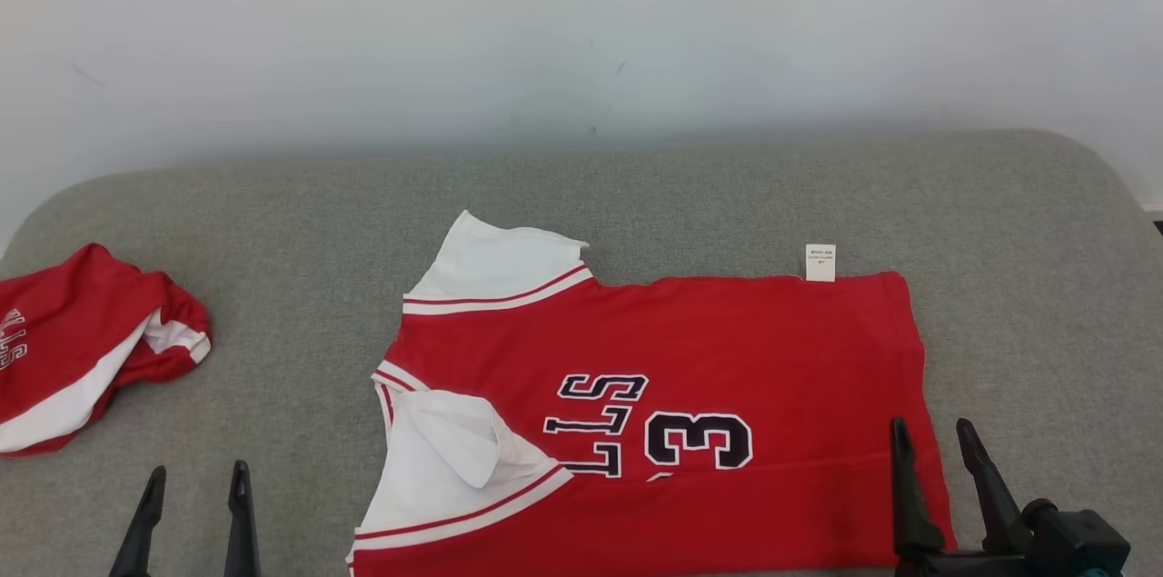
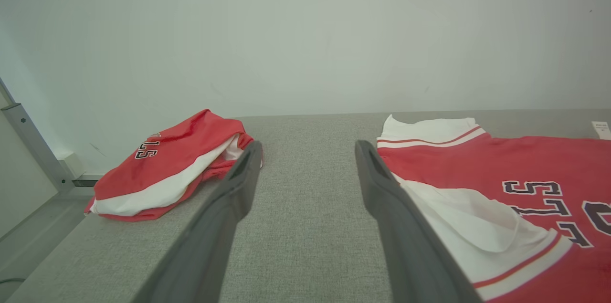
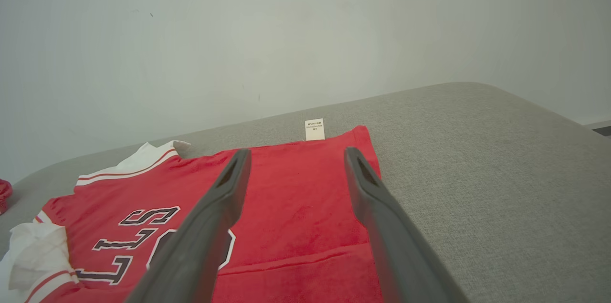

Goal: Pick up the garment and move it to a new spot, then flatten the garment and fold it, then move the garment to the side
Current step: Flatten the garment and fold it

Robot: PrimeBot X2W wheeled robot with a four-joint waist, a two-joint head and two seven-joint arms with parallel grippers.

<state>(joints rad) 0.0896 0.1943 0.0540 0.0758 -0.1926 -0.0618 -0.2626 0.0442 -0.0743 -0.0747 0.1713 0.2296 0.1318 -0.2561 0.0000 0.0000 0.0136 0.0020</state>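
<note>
Jersey flat on grey cushion, near edge cut off in the head view, label print unreadable, left wrist view catches a crumpled red shirt well apart, right gripper spread wide and empty over the hem end, left gripper likewise, beside the sleeve.

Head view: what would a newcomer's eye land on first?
The red jersey spread flat at the middle of the grey padded surface, its dark lettering and a 3 showing, near sleeve rumpled. Next, a second red garment bunched at the far left. The left hand and right hand stand open along the bottom edge, the right one at the jersey's hem.
</note>
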